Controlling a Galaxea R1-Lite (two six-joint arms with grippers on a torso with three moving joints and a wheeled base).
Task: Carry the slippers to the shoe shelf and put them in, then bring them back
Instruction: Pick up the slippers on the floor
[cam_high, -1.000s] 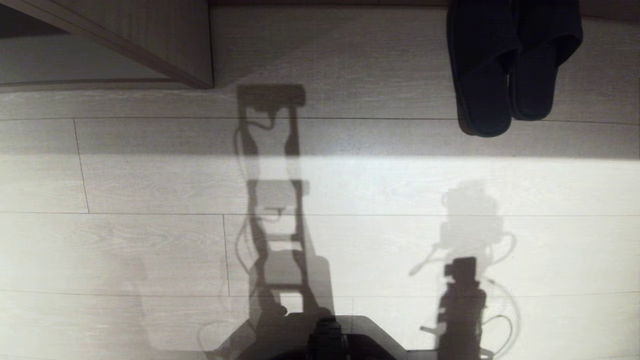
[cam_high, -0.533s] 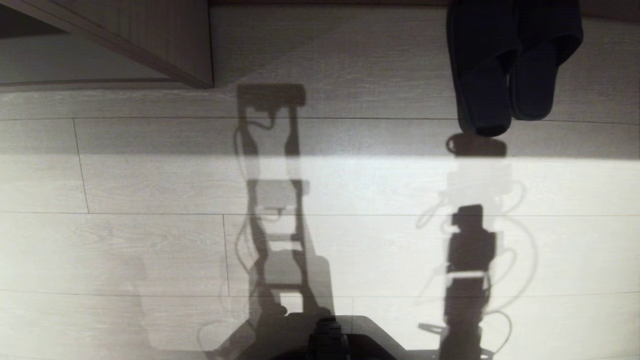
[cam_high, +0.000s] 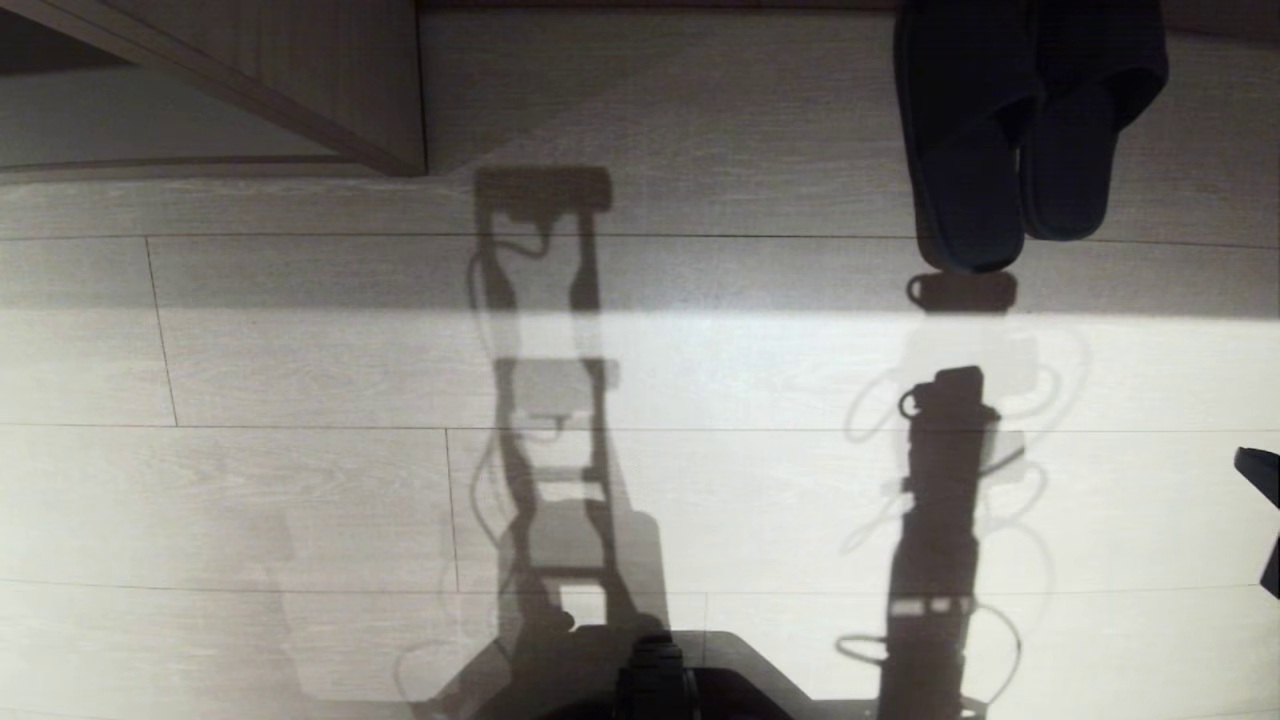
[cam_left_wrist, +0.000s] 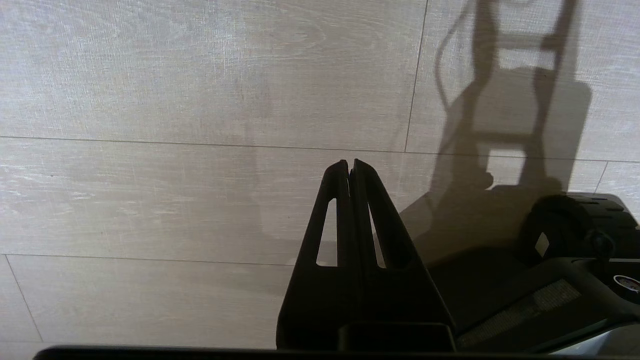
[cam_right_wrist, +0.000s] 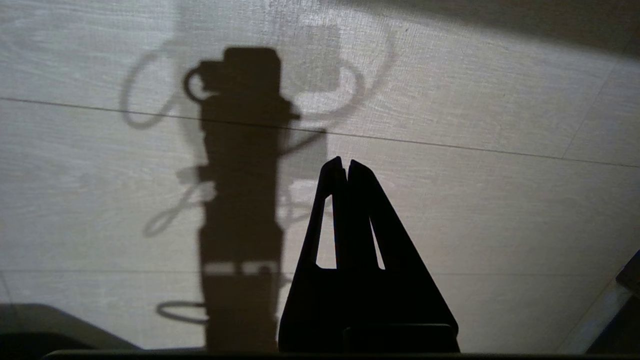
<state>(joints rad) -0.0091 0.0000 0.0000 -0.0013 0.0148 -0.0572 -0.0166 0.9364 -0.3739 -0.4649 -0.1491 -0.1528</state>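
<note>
Slippers: the slippers (cam_high: 1010, 130), a black pair, lie side by side on the pale wood floor (cam_high: 300, 380) at the top right of the head view, heels toward the robot, toes cut off by the picture's edge.
Shoe shelf: a wood-grain panel corner (cam_high: 330, 90) shows at the top left, well apart from the slippers; whether it belongs to the shoe shelf cannot be told.
Right pincer: the right pincer (cam_right_wrist: 345, 167) hangs over bare floor, fingertips pressed together, holding nothing. In the head view only a dark sliver of the right arm (cam_high: 1262, 470) shows at the right edge.
Left pincer: the left pincer (cam_left_wrist: 350, 167) is likewise pressed together and empty, over the floor beside the robot's base (cam_left_wrist: 570, 235).
Step in hand: probably the reach toward the slippers. To do it well, the right pincer should spread before arriving, come in low from the heel side, and catch both slippers together.
Open room: wide floor lies between base and slippers. The dark strip behind the toes looks like a wall edge, so little room beyond them.
</note>
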